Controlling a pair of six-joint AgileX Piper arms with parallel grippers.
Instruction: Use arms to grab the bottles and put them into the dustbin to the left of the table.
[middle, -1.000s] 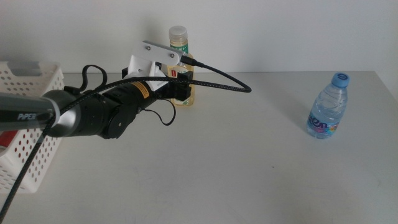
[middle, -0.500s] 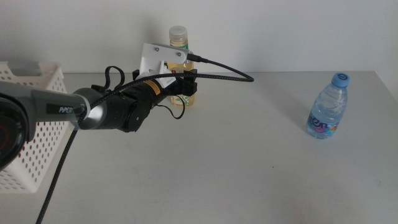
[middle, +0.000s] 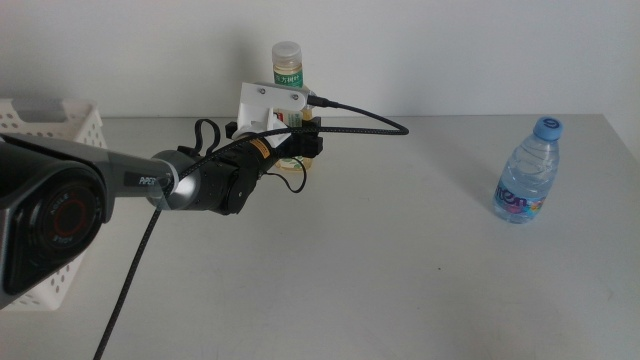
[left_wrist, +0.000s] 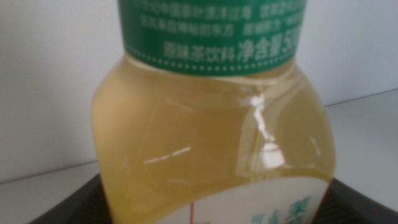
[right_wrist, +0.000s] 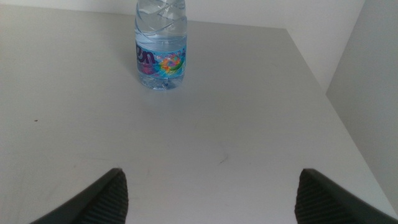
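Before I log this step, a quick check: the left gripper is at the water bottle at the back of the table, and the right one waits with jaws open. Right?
Not quite. The left gripper is at the yellow tea bottle, not the water bottle, which stands alone far to the right. The middle view shows this; the left wrist view is filled by the tea bottle. The right gripper does wait, open.

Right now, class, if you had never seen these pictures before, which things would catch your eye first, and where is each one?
First, the left gripper, reaching in from the left to the yellow tea bottle at the table's far edge; that bottle fills the left wrist view, between the jaws. Next, the clear water bottle standing alone at the right, ahead of the open right gripper. The white perforated dustbin sits at the left edge.
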